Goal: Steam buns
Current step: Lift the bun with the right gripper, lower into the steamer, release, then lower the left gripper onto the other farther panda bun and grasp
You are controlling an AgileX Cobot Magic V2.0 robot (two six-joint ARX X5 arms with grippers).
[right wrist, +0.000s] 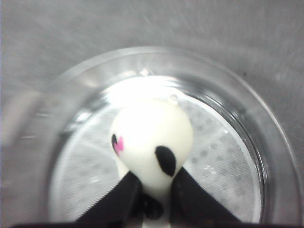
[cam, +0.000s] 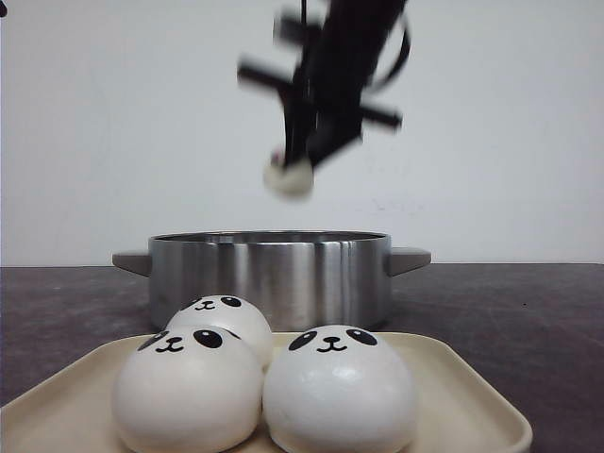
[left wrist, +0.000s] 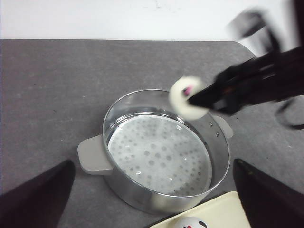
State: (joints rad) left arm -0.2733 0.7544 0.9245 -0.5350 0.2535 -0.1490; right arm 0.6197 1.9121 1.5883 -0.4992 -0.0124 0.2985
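The bun in transit (right wrist: 151,145) is pinched between the two dark fingers (right wrist: 116,199) of the right gripper (right wrist: 152,192), which grip only its lower end, so most of its glossy body sticks out past the tips unsupported; in the front view it hangs at centre frame, above the rim of the steel steamer pot (cam: 271,278), with clear air between the two. The perforated steaming plate (left wrist: 156,154) lies bare inside the pot, no bun on it yet. The likely fault, as I judge it, is a slip: the skin looks smooth and the hold is narrow, and the arm is blurred as if swinging fast, so the bun could squirt free and land on the rim or on the dark table (cam: 528,321) instead of on the plate. Letting go from this height could also make it bounce or roll onto its face. Three more buns (cam: 189,392) sit touching on the cream tray (cam: 467,396) at the bottom of the front view. The left gripper's fingers (left wrist: 38,197) stand spread wide at the lower corners of its own view, holding nothing
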